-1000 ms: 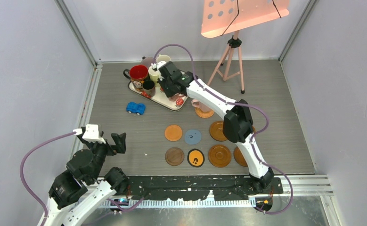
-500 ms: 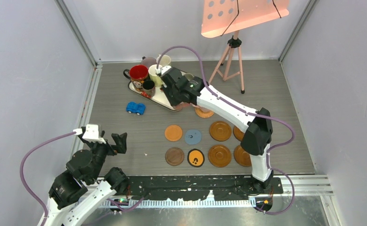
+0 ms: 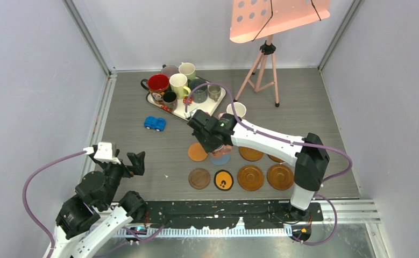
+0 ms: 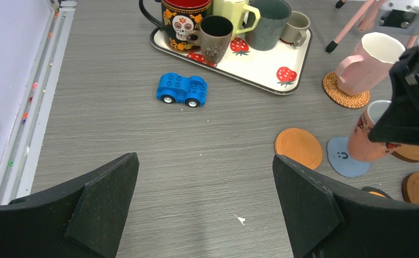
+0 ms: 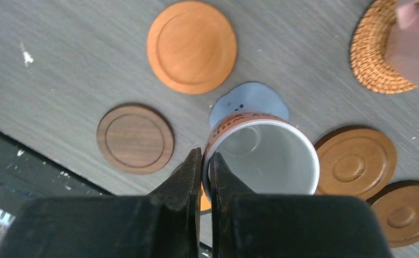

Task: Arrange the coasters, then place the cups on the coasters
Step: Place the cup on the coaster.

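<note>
Right gripper [image 5: 206, 161]: jaws clenched on the rim of a pinkish printed mug with a white interior [image 5: 261, 156], one finger inside the wall and one outside. The mug stands over the edge of the blue round coaster [image 5: 248, 102]; whether its base rests on the disc cannot be told. Left gripper [image 4: 204, 158]: jaws spread wide and empty, above the grey wood-grain table [image 4: 142, 134] at the near left, well apart from the coasters. Left of the blue coaster lies a plain orange round coaster [image 5: 192, 47], right of it a glossy brown rimmed coaster [image 5: 355, 161]. The nearer row holds a dark wood coaster [image 5: 135, 138], a black coaster with an orange centre [image 3: 224, 180], a second glossy brown coaster [image 3: 250, 177] and a third [image 3: 280, 176]. A pale pink mug [image 4: 368, 62] sits on a woven rattan coaster [image 4: 347, 91]. The white strawberry-print tray [image 4: 261, 64] carries a dark skull-print mug with a red interior [image 4: 185, 16], a small grey-brown mug [image 4: 215, 35], a yellow-green mug [image 4: 236, 13], a teal mug [image 4: 269, 21] and a small grey mug [image 4: 295, 27]. A blue toy car [image 4: 182, 90] lies just beside the tray.
</note>
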